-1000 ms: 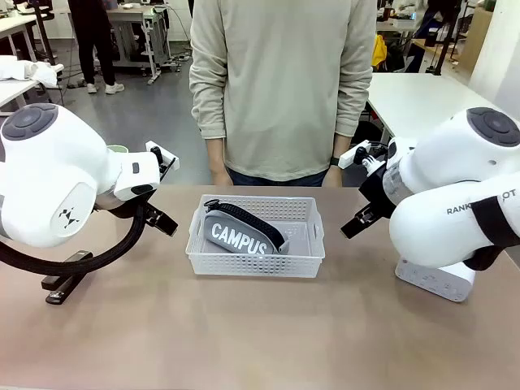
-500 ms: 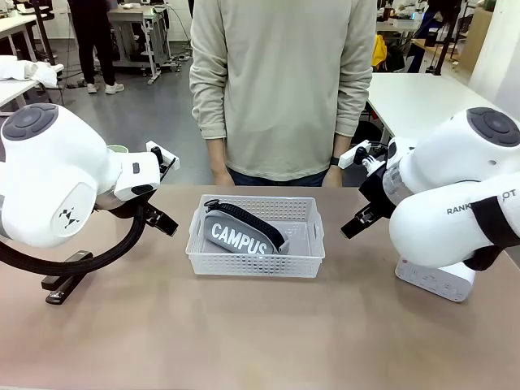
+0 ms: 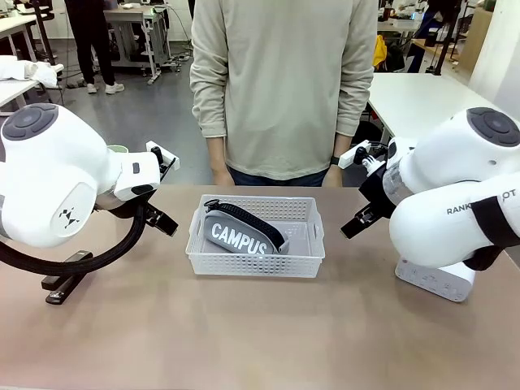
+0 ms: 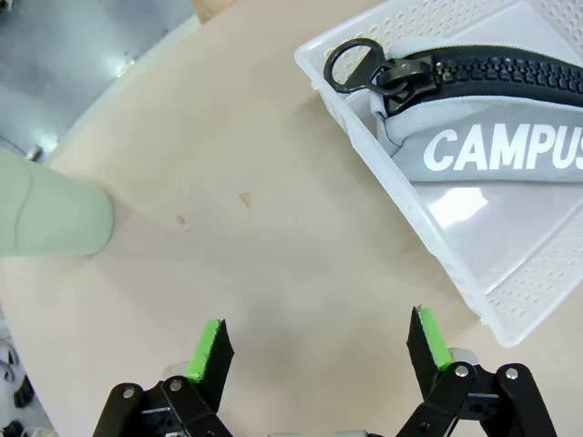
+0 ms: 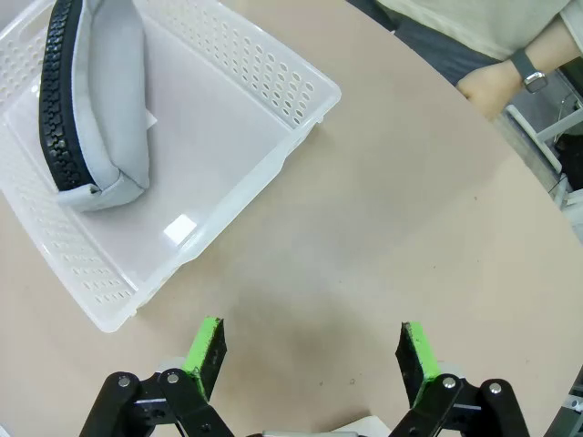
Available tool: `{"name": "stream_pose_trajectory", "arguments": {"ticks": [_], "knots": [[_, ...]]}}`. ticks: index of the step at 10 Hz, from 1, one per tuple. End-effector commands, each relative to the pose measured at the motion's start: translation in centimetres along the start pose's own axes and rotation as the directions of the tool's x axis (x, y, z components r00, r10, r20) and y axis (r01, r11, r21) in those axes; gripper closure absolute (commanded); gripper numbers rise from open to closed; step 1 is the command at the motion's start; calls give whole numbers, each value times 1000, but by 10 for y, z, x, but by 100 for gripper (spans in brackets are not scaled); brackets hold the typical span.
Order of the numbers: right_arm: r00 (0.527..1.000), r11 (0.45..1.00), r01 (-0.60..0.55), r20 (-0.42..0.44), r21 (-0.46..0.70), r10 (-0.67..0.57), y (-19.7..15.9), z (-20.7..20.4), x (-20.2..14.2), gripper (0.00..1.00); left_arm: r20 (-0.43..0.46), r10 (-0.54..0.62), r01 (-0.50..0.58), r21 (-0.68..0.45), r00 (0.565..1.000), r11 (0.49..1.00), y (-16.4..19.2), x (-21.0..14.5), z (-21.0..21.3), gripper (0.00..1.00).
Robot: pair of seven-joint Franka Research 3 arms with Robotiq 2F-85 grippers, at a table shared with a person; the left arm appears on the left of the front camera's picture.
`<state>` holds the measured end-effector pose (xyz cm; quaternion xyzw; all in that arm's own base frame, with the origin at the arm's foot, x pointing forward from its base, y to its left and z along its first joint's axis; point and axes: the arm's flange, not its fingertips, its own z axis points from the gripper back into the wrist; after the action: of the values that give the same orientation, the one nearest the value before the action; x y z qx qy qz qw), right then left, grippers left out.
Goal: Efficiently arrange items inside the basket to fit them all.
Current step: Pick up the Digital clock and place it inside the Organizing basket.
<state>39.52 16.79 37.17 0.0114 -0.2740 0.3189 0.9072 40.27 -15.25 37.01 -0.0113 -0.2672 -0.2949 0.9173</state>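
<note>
Left wrist view: your left gripper [image 4: 319,344] hangs wide open and empty. Pale green cup [image 4: 50,218] at 10 o'clock, nearest this arm. CAMPUS pouch [image 4: 492,137] already in basket [image 4: 433,238], 1 o'clock. Right gripper [image 5: 311,350] also wide open, empty.

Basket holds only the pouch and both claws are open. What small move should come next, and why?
Probably swing the left claw toward the cup. That claw hangs open over bare table, and the cup sits close by, outside the basket. The pouch lies in the basket's left part, so the right part is free for it.
</note>
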Motion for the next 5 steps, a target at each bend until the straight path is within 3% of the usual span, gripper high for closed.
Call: {"name": "stream_pose_trajectory", "arguments": {"ticks": [1, 5], "knots": [[1000, 1000, 0, 0, 0, 0, 0, 0, 0, 0, 0, 1, -1, 0, 1000, 1000, 1, 0, 0, 0], [1000, 1000, 0, 0, 0, 0, 0, 0, 0, 0, 0, 1, -1, 0, 1000, 1000, 1, 0, 0, 0]]}}
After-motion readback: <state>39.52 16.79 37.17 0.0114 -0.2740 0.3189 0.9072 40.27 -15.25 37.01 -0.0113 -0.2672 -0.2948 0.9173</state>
